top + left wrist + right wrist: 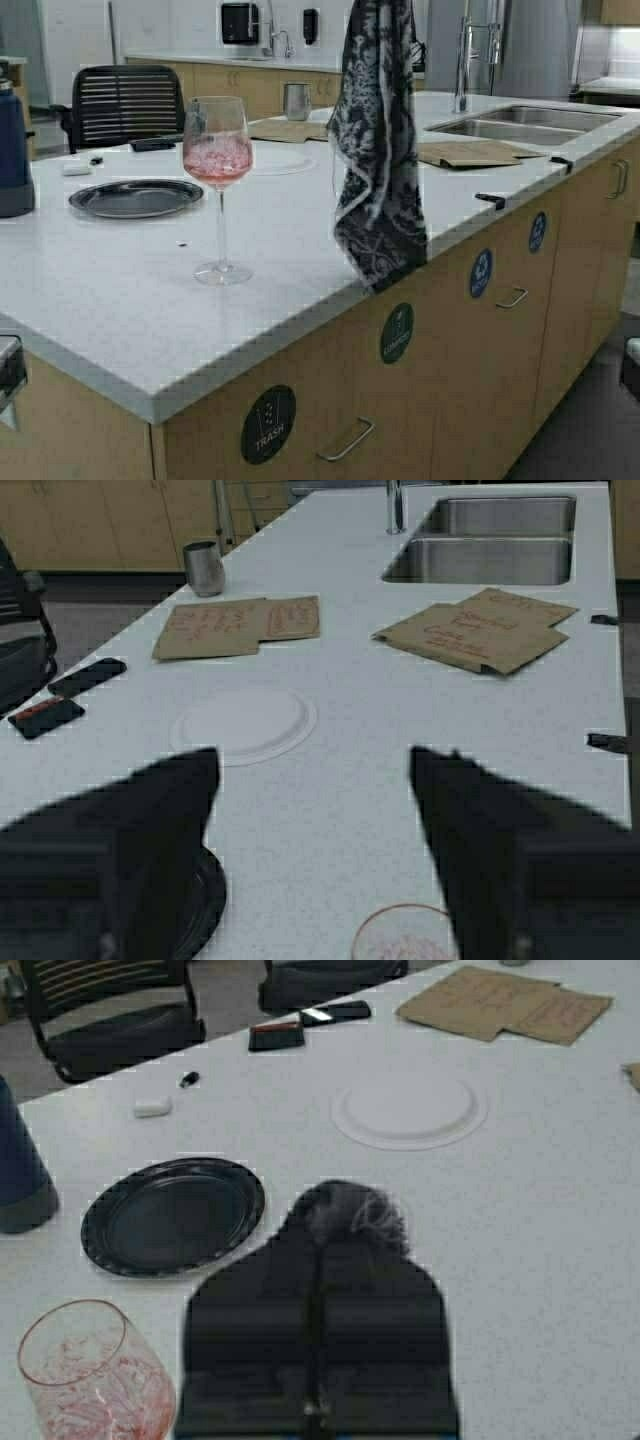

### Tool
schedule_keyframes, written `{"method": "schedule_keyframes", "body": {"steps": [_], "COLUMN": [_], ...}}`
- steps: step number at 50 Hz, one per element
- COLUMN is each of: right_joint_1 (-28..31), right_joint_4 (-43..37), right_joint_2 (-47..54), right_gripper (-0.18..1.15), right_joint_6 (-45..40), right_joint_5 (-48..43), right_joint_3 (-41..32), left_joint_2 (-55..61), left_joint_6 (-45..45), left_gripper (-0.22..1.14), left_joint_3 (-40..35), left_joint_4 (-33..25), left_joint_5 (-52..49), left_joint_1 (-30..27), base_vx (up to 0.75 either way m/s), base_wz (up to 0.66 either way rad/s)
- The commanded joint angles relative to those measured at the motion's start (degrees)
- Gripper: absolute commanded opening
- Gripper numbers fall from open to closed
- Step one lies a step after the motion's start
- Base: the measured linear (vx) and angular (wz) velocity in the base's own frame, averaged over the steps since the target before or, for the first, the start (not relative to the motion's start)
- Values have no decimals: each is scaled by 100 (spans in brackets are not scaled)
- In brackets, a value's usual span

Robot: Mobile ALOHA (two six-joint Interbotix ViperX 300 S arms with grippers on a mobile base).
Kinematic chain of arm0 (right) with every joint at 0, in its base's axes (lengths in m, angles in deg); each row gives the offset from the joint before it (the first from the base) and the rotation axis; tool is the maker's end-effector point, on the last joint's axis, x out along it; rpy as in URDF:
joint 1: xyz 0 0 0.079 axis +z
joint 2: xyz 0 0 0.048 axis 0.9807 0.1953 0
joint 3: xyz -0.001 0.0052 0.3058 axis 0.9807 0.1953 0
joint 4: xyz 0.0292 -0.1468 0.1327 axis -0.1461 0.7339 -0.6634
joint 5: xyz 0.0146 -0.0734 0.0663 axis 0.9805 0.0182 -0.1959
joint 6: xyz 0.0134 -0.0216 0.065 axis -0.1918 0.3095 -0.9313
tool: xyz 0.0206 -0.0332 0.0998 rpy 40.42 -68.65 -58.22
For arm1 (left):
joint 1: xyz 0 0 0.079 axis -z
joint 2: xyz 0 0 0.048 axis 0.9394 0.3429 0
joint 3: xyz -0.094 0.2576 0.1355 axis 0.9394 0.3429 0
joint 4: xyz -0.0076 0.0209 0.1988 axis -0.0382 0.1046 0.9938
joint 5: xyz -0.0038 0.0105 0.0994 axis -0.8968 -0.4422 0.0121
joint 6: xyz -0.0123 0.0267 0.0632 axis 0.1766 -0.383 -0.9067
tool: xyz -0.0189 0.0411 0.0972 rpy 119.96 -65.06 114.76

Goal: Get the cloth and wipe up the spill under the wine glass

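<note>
The wine glass point(217, 190) stands upright on the white counter point(120, 310), with pink smears on its bowl. I cannot make out a spill around its foot. The cloth point(376, 150), dark floral print on light grey, hangs limp to the right of the glass, and its lower end reaches the counter's front edge. My right gripper point(318, 1250) is shut on the cloth's top, with a tuft of cloth point(345, 1215) poking past the fingertips. My left gripper point(312, 755) hovers open above the counter, with the glass rim point(405, 938) just below it and nothing between its fingers.
A black plate point(135, 197) lies left of the glass and a white plate point(280, 160) behind it. Tan paper sheets point(470, 152), a steel tumbler point(297, 100) and the sink point(530, 122) are farther back. A blue bottle point(12, 150) stands at far left.
</note>
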Motion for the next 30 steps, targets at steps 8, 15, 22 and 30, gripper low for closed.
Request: {"method": "schedule_keyframes", "body": {"steps": [8,15,22,30], "right_joint_1": [0,0,0,9], "right_joint_4": [35,35,35,35], "right_joint_2": [-229,-237,-246,-316], "right_gripper": [5,5,5,5], "right_joint_6": [97,97,105,193], "right_joint_5": [70,70,70,70], "right_joint_3": [-343,-308,-308,-308], "left_joint_2": [-246,-220,-220,-220], "left_joint_6": [18,9,9,9], "left_gripper": [93,93,93,93], "left_joint_3": [-211,-220,-237,-255], "left_joint_4": [-18,-18,-18,-18], "left_joint_5": [-79,-105,-105,-105], "left_joint_1": [18,18,18,18], "base_vx": [0,0,0,0], "base_wz": [0,0,0,0]}}
